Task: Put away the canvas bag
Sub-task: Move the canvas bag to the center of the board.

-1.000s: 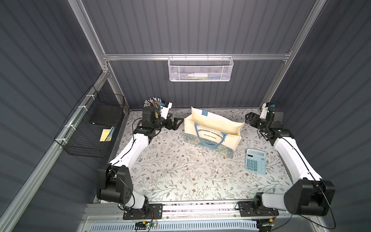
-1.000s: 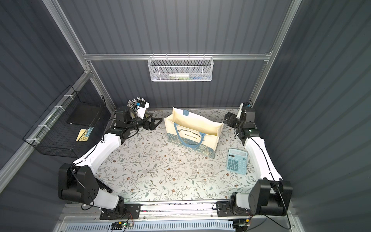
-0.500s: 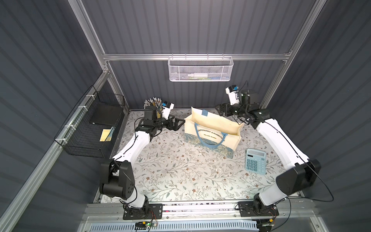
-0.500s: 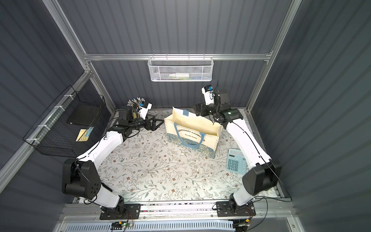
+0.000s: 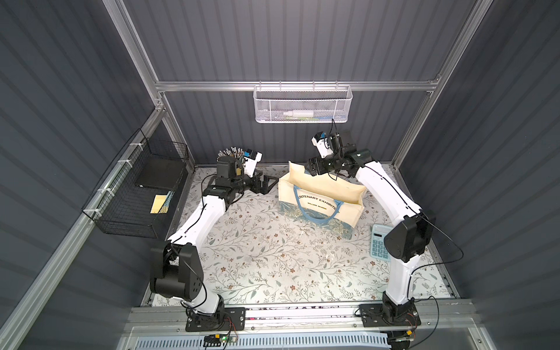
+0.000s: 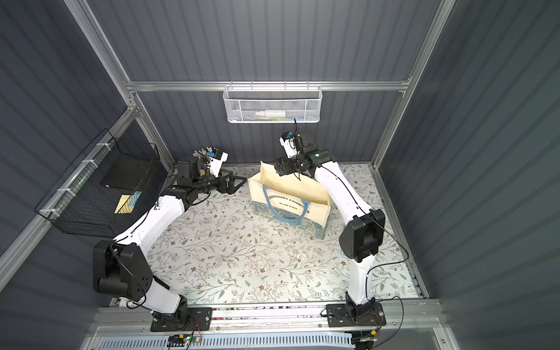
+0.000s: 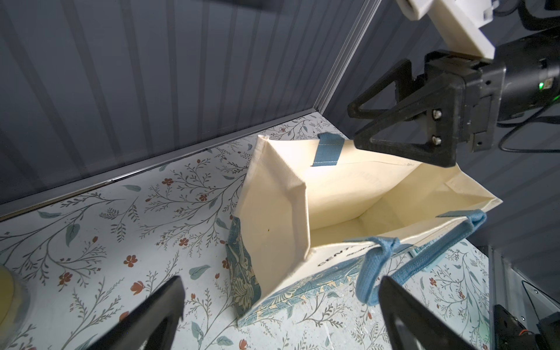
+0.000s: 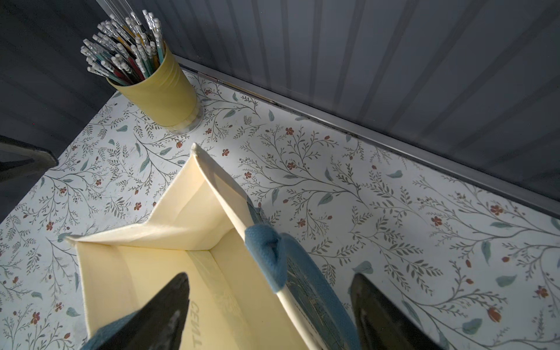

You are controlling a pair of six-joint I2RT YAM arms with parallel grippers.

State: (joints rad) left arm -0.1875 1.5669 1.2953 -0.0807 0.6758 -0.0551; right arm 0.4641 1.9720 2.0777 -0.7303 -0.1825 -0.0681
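- At the back of the floral tabletop [image 5: 257, 257], the canvas bag [image 5: 321, 197] stands upright and open-mouthed, its lettered face and front handle [image 7: 371, 266] turned toward the arms' bases; it is not yet put away.
- We see it empty in the left wrist view, its end walls creased inward; we judge it light but floppy, apt to sag if lifted by one edge.
- Over the rear wall, the right gripper [image 8: 269, 277] hangs with its jaws spread, one finger inside the bag and one outside, the rear handle [image 8: 263, 242] between them; we read this as lining up a pinch on that handle or rim, with nothing gripped yet.
- Just beside the bag's end that faces the yellow pencil cup [image 8: 157, 88], the left gripper [image 5: 272, 185] points at the fabric, jaws spread wide and empty, apart from the cloth; we take it as placed to catch that end so the bag lifts level.
- That cup sits in the corner behind the left arm, near enough that a bag swung that way could knock it.
- Near the right arm's elbow, a blue calculator [image 5: 380, 242] lies flat, apart from the bag.
- On the walls, a black wire basket [image 5: 136, 194] hangs at the left arm's side and a white mesh basket [image 5: 303, 104] on the back rail; we judge the roomier black one the likelier home, though we cannot tell for sure.
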